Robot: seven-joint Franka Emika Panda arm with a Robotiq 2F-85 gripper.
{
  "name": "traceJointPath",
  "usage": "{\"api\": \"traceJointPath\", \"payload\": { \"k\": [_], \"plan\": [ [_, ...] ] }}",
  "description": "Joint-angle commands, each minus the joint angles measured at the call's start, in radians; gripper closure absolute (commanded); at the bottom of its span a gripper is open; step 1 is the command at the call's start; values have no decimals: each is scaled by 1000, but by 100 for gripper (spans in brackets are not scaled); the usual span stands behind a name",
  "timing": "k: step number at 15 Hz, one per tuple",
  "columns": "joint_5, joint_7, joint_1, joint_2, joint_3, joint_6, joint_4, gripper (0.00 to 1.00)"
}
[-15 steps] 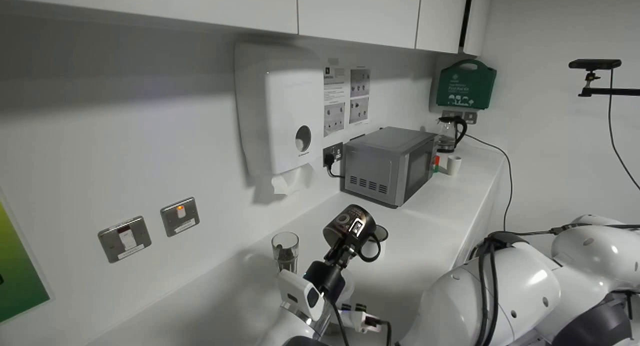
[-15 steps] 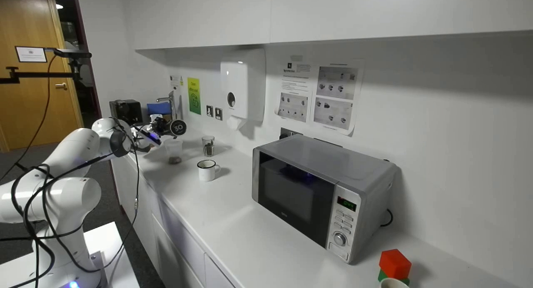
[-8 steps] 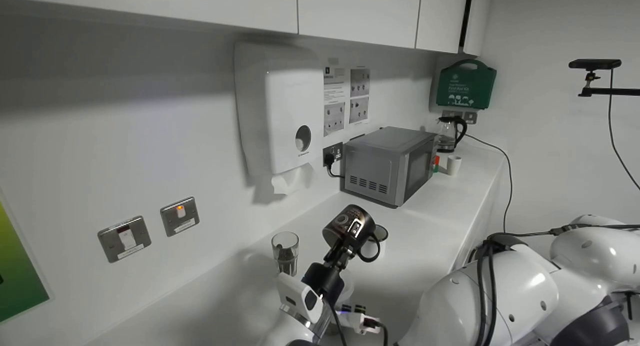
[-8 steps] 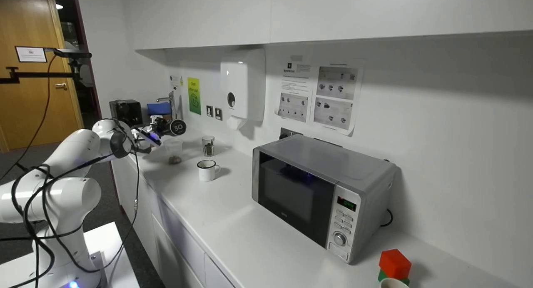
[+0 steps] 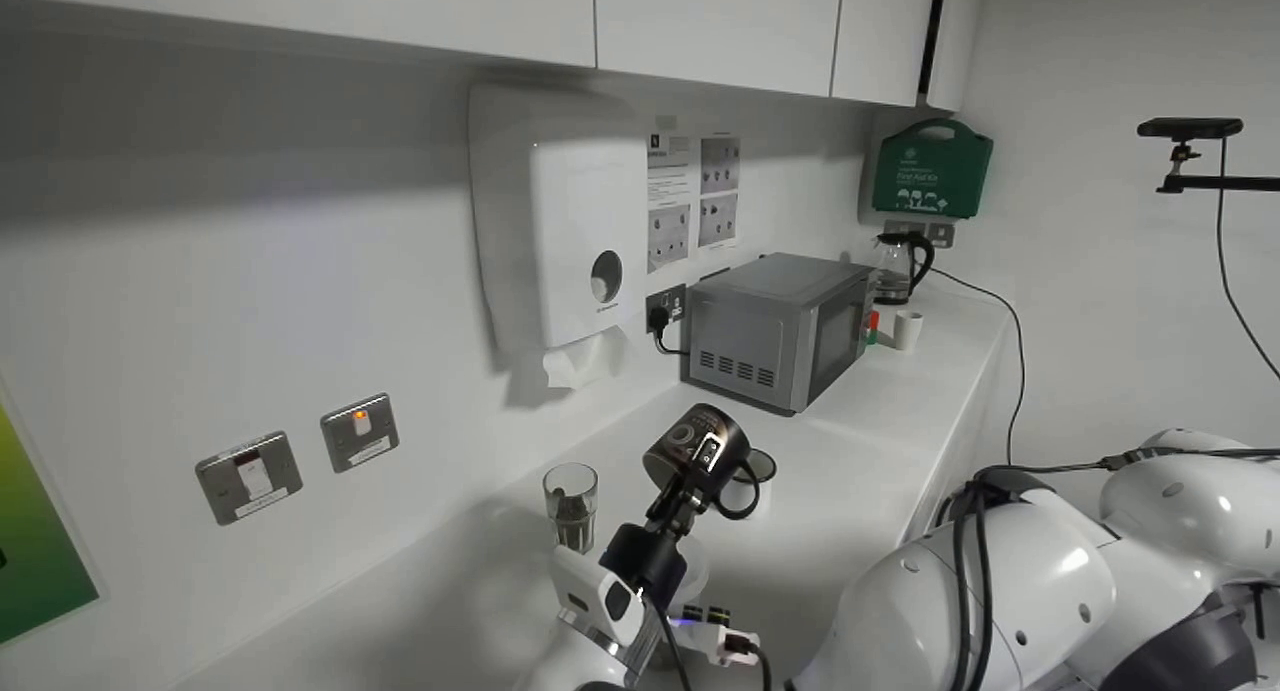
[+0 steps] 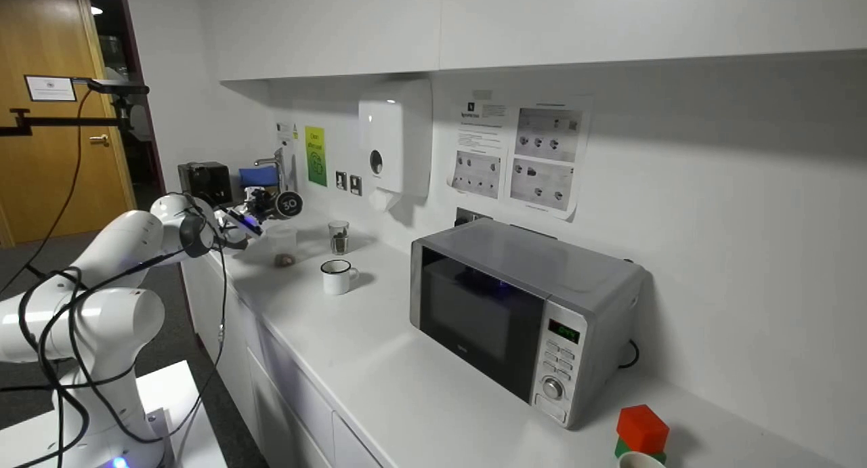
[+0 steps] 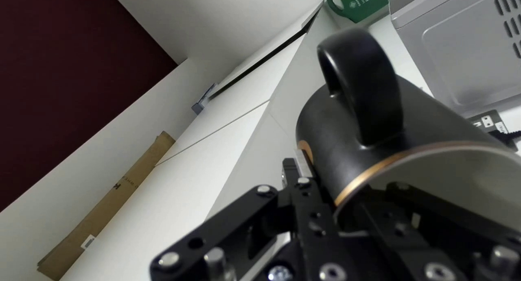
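Wrist view: tool (image 7: pixel 337 186) clamped on wall of tilted black mug (image 7: pixel 423 120); grey microwave (image 7: pixel 468 53) beyond.

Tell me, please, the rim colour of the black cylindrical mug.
The rim is coppery gold, clearest in the wrist view.

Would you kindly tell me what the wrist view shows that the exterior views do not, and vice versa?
Only the wrist view shows the long brown cardboard along the cupboards.
Only the exterior views show the drinking glass and the white mug.
All share the black mug, held in the gripper, and the microwave.
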Motion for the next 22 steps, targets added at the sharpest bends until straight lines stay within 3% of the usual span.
{"api": "traceJointPath", "payload": {
  "k": [1,14,22],
  "plan": [
    [-62,-78,2,29,-31,-37,44,98],
    [-166,-156,0,50,-43,-56,41,98],
    [-147,-158,-12,46,-12,-48,84,98]
  ]
}}
